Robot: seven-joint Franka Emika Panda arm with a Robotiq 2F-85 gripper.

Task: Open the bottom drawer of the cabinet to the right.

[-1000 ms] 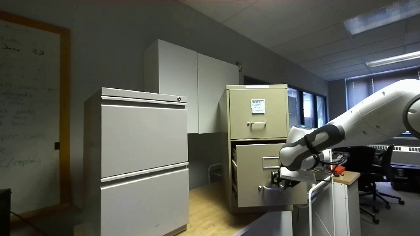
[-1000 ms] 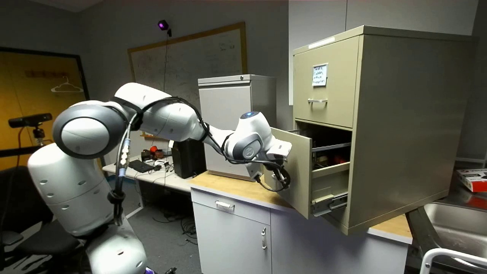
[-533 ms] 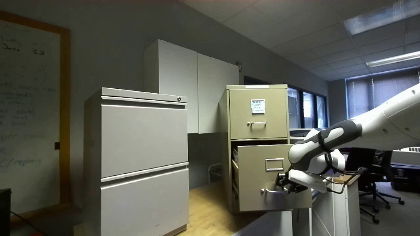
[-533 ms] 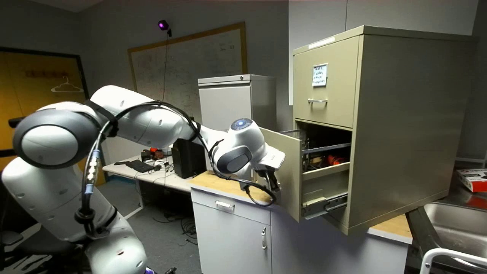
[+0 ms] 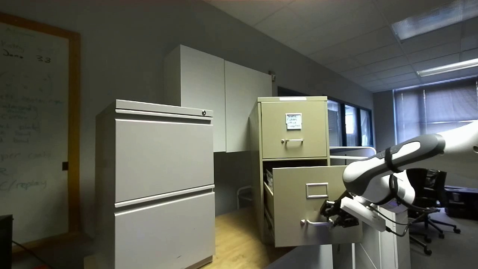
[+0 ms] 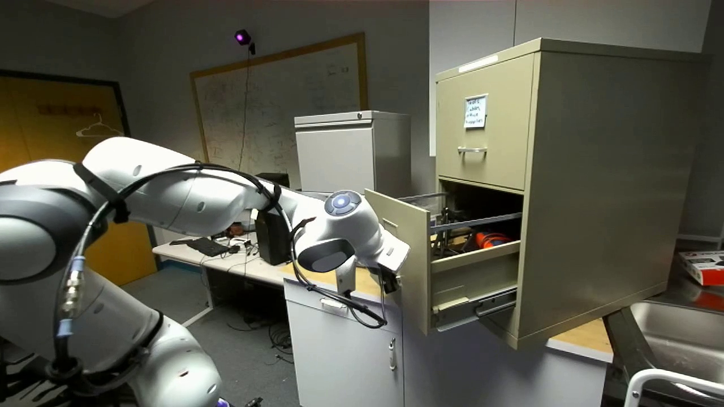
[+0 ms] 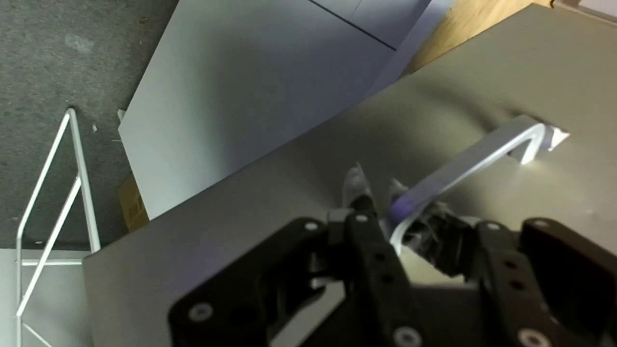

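The beige-tan cabinet [image 5: 255,160] stands tall, and it also shows in an exterior view [image 6: 605,186]. Its bottom drawer [image 5: 293,205] is pulled well out and has an empty label holder. The drawer front is seen edge-on in an exterior view [image 6: 416,282] and fills much of the wrist view [image 7: 270,202]. My gripper [image 7: 378,193] is at one end of the drawer's silver handle [image 7: 462,166]. One finger passes behind the handle and the other is outside its bent end, so the fingers close around it. In an exterior view the gripper [image 6: 390,277] is mostly hidden by the wrist.
A light-grey two-drawer cabinet [image 5: 164,160] stands beside the beige one on the wooden countertop [image 5: 239,231]. Tools, including an orange item [image 6: 491,239], lie inside the drawer. A sink [image 6: 679,339] is beyond the cabinet. A white metal rail [image 7: 53,193] stands near the drawer.
The bottom drawer has slid farther out, its front moving together with my gripper, away from the cabinet. More of its contents show. The arm has drawn back.
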